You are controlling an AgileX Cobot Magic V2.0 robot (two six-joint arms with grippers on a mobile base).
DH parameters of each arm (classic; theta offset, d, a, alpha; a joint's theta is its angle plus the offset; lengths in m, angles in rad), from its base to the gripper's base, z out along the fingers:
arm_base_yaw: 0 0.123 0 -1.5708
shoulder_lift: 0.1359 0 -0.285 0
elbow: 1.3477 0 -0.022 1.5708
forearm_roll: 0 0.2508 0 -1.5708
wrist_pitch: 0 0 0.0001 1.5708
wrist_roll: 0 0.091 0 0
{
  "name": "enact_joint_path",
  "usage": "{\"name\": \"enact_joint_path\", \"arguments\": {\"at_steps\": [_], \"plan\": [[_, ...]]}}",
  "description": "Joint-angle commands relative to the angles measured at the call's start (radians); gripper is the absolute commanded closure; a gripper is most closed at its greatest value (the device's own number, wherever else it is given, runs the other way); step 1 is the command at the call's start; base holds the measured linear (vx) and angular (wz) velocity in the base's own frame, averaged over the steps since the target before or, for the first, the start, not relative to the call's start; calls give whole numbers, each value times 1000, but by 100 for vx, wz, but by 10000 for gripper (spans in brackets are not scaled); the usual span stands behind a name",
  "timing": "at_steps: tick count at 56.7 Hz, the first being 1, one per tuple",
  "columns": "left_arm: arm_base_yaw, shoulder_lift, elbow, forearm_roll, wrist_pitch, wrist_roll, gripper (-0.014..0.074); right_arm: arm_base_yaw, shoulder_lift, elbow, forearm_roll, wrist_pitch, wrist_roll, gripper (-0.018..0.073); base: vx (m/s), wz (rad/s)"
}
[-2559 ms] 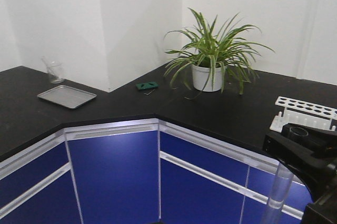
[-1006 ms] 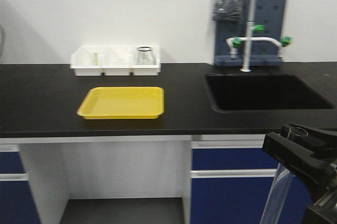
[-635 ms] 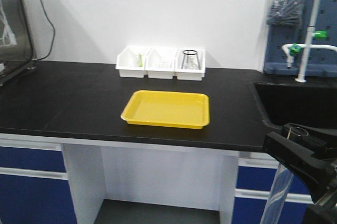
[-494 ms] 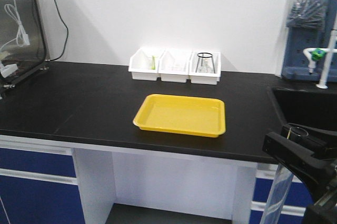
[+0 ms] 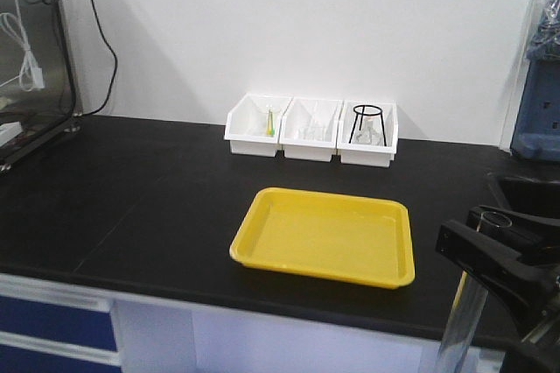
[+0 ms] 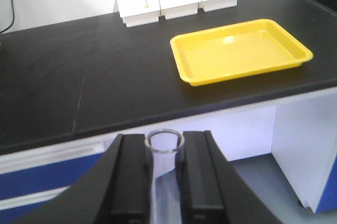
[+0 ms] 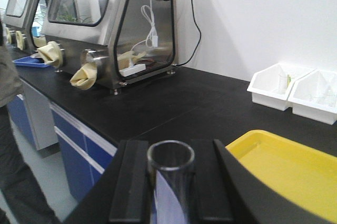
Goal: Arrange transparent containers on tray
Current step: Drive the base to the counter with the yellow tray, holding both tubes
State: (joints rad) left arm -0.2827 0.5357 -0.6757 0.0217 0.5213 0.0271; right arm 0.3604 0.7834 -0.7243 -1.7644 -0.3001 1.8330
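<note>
The yellow tray (image 5: pixel 328 233) lies bare on the black counter, also seen in the left wrist view (image 6: pixel 239 50) and the right wrist view (image 7: pixel 284 166). My right gripper (image 5: pixel 490 255) hangs at the lower right, in front of the counter edge, shut on a tall clear tube (image 5: pixel 459 320). Its wrist view shows the gripper (image 7: pixel 170 148) clamped on that tube (image 7: pixel 169 197), held upright. My left gripper (image 6: pixel 165 142) is shut on a narrower clear tube (image 6: pixel 164 182) with a round rim, below the counter front. More clear glassware (image 5: pixel 367 123) stands in the right-hand white bin.
Three white bins (image 5: pixel 311 128) sit in a row against the wall behind the tray. A steel glovebox (image 7: pixel 105 24) stands on the counter to the left. A dark sink (image 5: pixel 525 189) is at the right edge. Blue cupboard fronts (image 6: pixel 31 182) lie under the counter.
The whole view has swung from the corner counter with the plant to this counter. The yellow tray has come closer and moved right. Both tubes stay held.
</note>
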Motion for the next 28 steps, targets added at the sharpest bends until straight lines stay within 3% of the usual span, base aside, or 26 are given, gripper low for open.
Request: {"name": "enact_joint_path", "arguments": {"at_steps": [1, 28], "plan": [[-6, 6, -36, -5, -87, 0, 594, 0, -8, -30, -29, 24, -4, 571, 40, -6], [-6, 6, -36, -5, -87, 0, 594, 0, -8, -30, -29, 23, -4, 571, 42, -15]]}}
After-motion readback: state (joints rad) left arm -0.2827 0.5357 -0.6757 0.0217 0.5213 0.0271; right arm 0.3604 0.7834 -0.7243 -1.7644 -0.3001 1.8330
